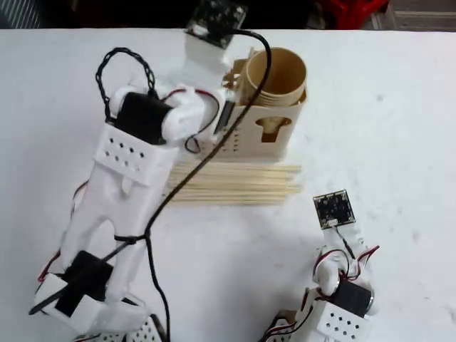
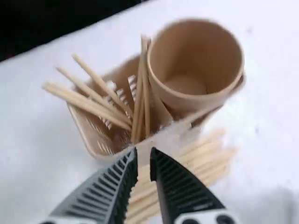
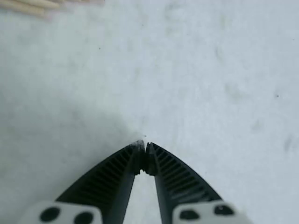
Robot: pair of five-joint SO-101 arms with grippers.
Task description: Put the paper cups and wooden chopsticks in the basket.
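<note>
- Paper cups [image 2: 196, 65]: tan, nested, upright in the beige slotted basket [image 2: 100, 140].
- Wooden chopsticks [image 2: 93, 100]: pale sticks, some leaning in the basket; a bundle [image 1: 231, 183] lies on the white table [image 1: 399, 142] just beside it.
- Left hand [image 2: 143, 156]: by the basket, narrowly parted, empty.
- Right hand [image 3: 144, 149]: tips touching, empty, over bare table.

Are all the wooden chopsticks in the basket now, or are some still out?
Only partly in. Some chopsticks stand in the basket beside the paper cups, but a pile lies on the table in front.
</note>
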